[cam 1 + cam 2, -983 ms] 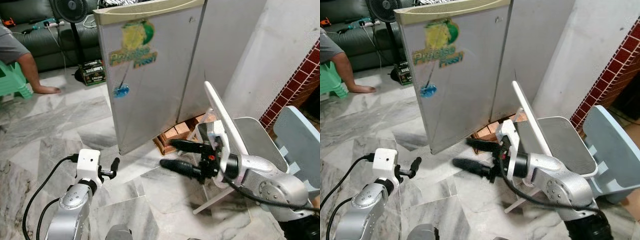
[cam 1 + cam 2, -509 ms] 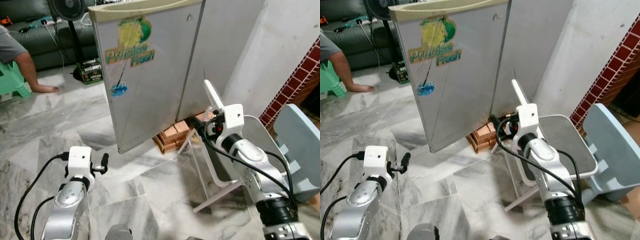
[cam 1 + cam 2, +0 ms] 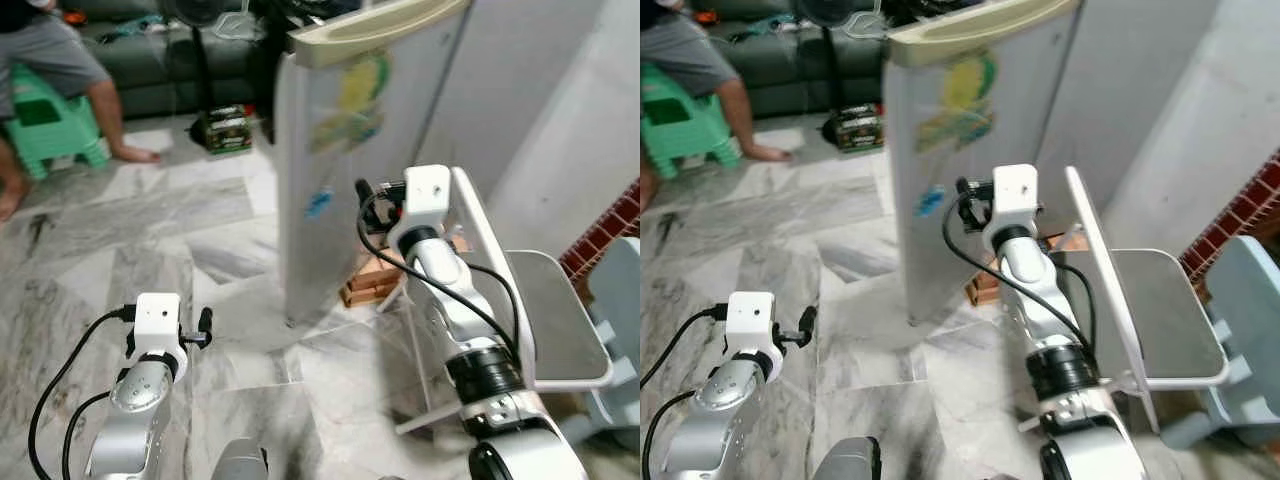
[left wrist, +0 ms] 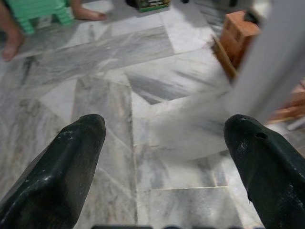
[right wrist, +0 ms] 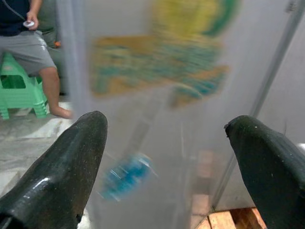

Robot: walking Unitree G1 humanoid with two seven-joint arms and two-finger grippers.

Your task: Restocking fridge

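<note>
The small grey fridge (image 3: 335, 140) stands on bricks (image 3: 372, 283), its front with a yellow and green sticker (image 3: 362, 90) seen at a slant. The door is open. My right gripper (image 3: 370, 193) is raised to the sticker's lower part, close in front of the door; in the right wrist view my right gripper (image 5: 167, 152) is open, nothing between the fingers (image 5: 62, 167), the blurred sticker just beyond. My left gripper (image 4: 164, 143) hangs low and open over the marble floor (image 4: 119, 71), left of the fridge.
A white folding table (image 3: 550, 315) stands right of my right arm, a pale blue chair (image 3: 618, 290) beyond it. A person (image 3: 55, 50) sits on a green stool (image 3: 45, 125) at the far left. A fan stand (image 3: 205, 60) and black box (image 3: 228, 130) are behind.
The fridge door has swung open, so it shows more edge-on. My right arm has moved across and turned to the fridge front. The left arm has hardly moved.
</note>
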